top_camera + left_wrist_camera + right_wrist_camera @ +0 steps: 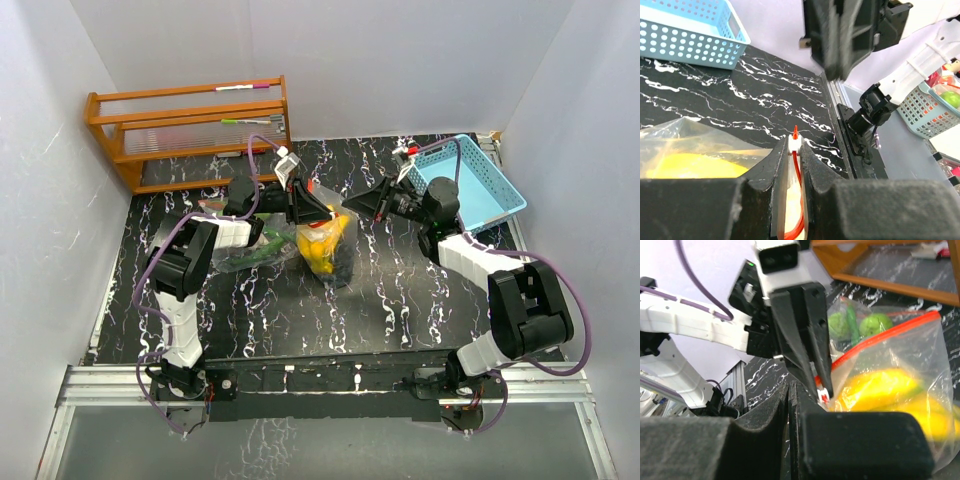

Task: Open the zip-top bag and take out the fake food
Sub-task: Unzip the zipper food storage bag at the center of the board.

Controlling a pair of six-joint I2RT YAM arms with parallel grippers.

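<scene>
A clear zip-top bag (325, 245) with a red zip strip hangs lifted over the table, with yellow bananas (880, 387) inside. My left gripper (795, 150) is shut on the zip strip right at its white slider (795, 142); it also shows in the top view (308, 207). My right gripper (791, 390) is shut, its tips just beside the slider and the left fingers, with nothing visible between its pads; it also shows in the top view (355, 210). Two round green fruits (875, 325) show behind the plastic, and I cannot tell whether they are inside the bag.
A light-blue perforated basket (470, 185) stands at the back right. A wooden rack (190, 125) stands at the back left. Green pieces in clear plastic (258, 250) lie on the table left of the bag. White walls close in the sides.
</scene>
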